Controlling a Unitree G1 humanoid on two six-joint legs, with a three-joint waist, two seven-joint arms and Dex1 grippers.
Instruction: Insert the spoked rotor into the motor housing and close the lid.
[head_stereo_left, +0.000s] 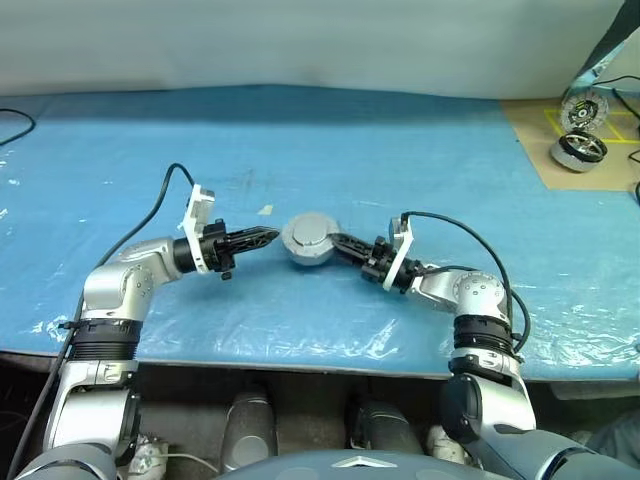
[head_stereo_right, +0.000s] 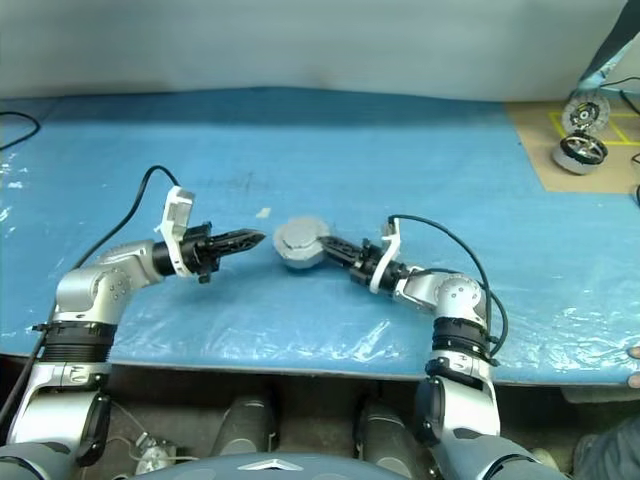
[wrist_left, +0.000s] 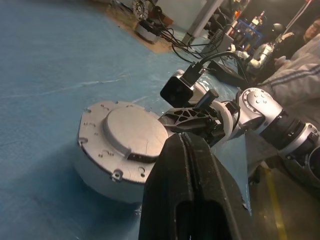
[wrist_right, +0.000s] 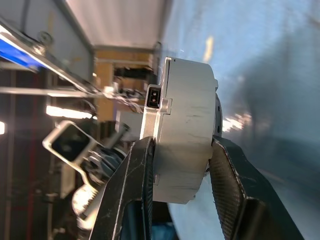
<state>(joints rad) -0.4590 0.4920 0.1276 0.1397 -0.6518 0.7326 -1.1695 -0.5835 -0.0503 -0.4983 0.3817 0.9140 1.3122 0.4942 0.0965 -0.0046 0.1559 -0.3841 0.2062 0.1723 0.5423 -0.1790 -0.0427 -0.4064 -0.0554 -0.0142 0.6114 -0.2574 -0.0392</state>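
Right wrist view: right gripper clamped across the housing, one finger on each flat face, lid closed, held just above the blue table. Left gripper: fingers pressed together, empty, just beside the housing.

A workshop or lab: blue-sheeted workbench, tangled cables, spare motor.

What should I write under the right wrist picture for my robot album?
The right gripper clamps the closed motor housing between its two black fingers above the blue table.
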